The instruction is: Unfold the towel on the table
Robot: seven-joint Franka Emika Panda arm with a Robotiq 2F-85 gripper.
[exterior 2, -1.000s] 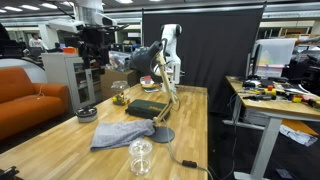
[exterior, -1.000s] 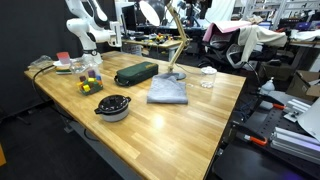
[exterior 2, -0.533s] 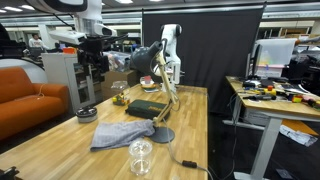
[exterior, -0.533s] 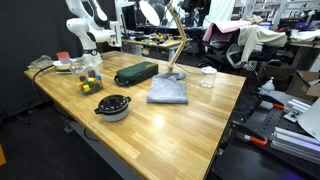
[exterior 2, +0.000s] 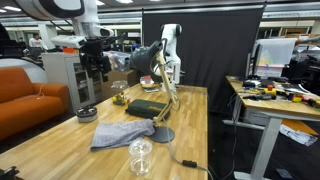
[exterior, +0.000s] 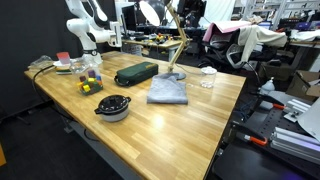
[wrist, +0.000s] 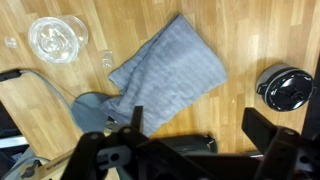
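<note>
Well below the open hand (wrist: 190, 152), whose two dark fingers stand wide apart and hold nothing, the soft grey-blue woven towel (wrist: 170, 75) lies flat on the light-brown wooden butcher-block bench (wrist: 270, 35), ahead of the gap between the fingers. There is one towel, one small dark-lidded round pot (wrist: 287, 88) near one finger, and one clear glass jar (wrist: 57, 38) further off past the other. The towel is plain, finely ribbed and folded over, with a lower layer showing along one edge.

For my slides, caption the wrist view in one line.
Open end effector hovering over the grey-blue towel on the wooden table, flanked by a glass jar and lidded pot.
</note>
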